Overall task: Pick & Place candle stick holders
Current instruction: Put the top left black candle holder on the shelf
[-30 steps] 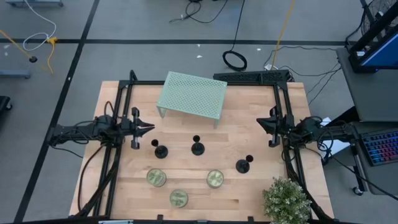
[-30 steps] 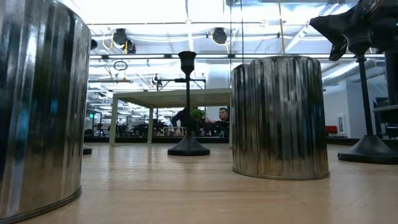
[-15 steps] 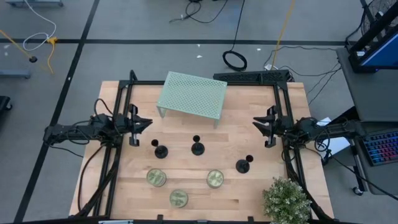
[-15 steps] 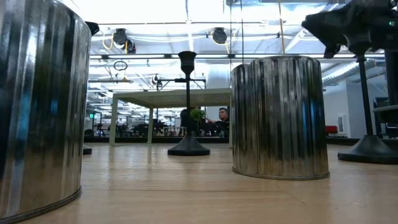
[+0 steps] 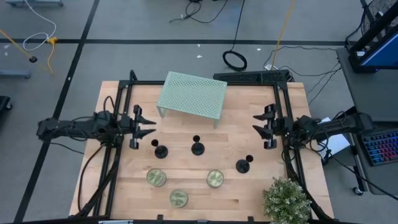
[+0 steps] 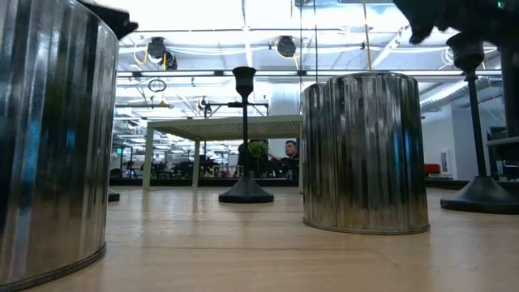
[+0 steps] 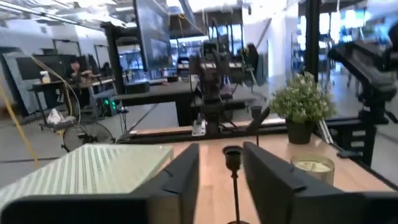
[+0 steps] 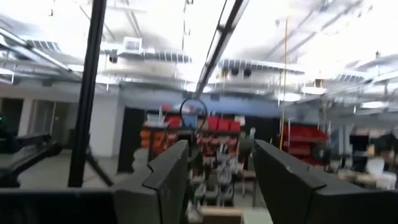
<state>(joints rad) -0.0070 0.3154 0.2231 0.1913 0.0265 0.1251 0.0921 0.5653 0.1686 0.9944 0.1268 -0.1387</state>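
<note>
- Three candle stick holders [image 5: 198,147] are standing mid-table, spread in a loose row in front of the green mesh rack [image 5: 191,94]
- I'm seeing the left gripper [image 5: 149,125] hovering spread apart near the leftmost holder; gripping nothing
- right gripper [image 5: 256,123] is hanging released at its side; empty too

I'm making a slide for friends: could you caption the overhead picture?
Two open pincers, left and right, flank three candle stick holders on a wooden table.
</note>
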